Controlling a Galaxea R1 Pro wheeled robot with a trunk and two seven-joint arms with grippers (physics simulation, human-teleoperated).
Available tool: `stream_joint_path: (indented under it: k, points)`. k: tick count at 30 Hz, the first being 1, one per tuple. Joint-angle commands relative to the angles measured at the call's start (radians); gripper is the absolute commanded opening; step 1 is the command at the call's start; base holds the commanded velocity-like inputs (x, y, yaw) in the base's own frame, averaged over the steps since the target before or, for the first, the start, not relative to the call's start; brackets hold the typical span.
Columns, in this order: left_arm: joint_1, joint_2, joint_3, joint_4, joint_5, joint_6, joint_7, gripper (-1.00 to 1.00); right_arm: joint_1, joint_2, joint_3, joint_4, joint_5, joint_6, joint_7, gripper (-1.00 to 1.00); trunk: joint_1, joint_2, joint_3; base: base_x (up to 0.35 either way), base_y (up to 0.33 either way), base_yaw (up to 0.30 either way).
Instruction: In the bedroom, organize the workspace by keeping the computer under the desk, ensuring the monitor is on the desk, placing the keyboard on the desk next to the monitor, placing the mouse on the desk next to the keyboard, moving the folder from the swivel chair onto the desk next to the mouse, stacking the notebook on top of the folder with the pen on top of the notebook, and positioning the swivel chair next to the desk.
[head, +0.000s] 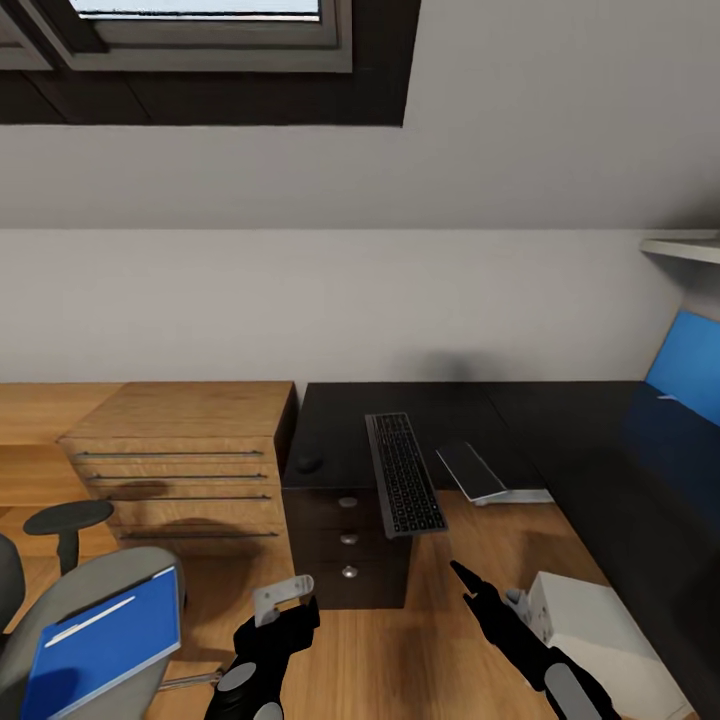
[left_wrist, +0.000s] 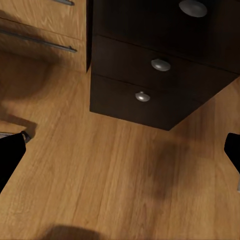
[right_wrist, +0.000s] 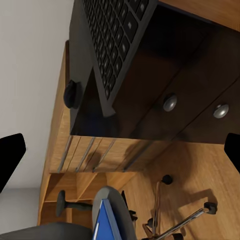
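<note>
Even, soft-shadowed, sharp simulator renders

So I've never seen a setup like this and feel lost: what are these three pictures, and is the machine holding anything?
They are simulator renders from a two-armed robot. The big picture comes from its head, looking down at its left gripper and right gripper. The other two come from cameras near each gripper, looking along the fingers. Both grippers are open and hold nothing. On the black desk lie a keyboard, jutting over the front edge, and a small mouse. A blue folder lies on the swivel chair. A white computer stands on the floor.
</note>
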Motion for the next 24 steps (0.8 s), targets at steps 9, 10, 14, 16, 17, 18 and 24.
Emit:
stream_joint_path:
  k: [9, 10, 14, 16, 17, 18, 24]
  points:
    - [-0.001, 0.000, -0.001, -0.001, 0.005, 0.003, 0.008, 1.00, -0.002, 0.004, -0.001, -0.034, -0.005, -0.042, -0.094, 1.00, 0.035, -0.064, -0.029, 0.000, 0.000, 0.000]
    - [-0.001, 0.000, -0.002, -0.001, 0.005, 0.003, 0.008, 1.00, -0.002, 0.003, -0.001, -0.046, -0.005, -0.044, -0.097, 1.00, 0.039, -0.071, -0.033, 0.000, 0.000, 0.000]
    - [-0.001, 0.000, -0.003, -0.001, 0.005, 0.003, 0.009, 1.00, -0.002, 0.000, -0.002, -0.065, -0.008, -0.042, -0.097, 1.00, 0.054, -0.099, -0.045, 0.000, 0.000, 0.000]
    - [-0.001, 0.000, -0.003, -0.001, 0.006, 0.003, 0.009, 1.00, -0.002, 0.000, -0.003, -0.067, -0.009, -0.042, -0.096, 1.00, 0.062, -0.113, -0.051, 0.000, 0.000, 0.000]
    - [-0.001, 0.000, -0.003, -0.001, 0.006, 0.003, 0.009, 1.00, -0.002, 0.000, -0.004, -0.067, -0.010, -0.042, -0.096, 1.00, 0.065, -0.120, -0.055, 0.000, 0.000, 0.000]
    - [-0.001, 0.000, -0.003, 0.000, 0.006, 0.003, 0.009, 1.00, -0.002, 0.000, -0.005, -0.068, -0.019, -0.041, -0.096, 1.00, 0.069, -0.127, -0.058, 0.000, 0.000, 0.000]
    - [-0.001, 0.000, -0.007, 0.000, 0.007, 0.002, 0.010, 1.00, -0.002, -0.001, -0.006, -0.068, -0.078, -0.033, -0.096, 1.00, 0.092, -0.169, -0.076, 0.000, 0.000, 0.000]
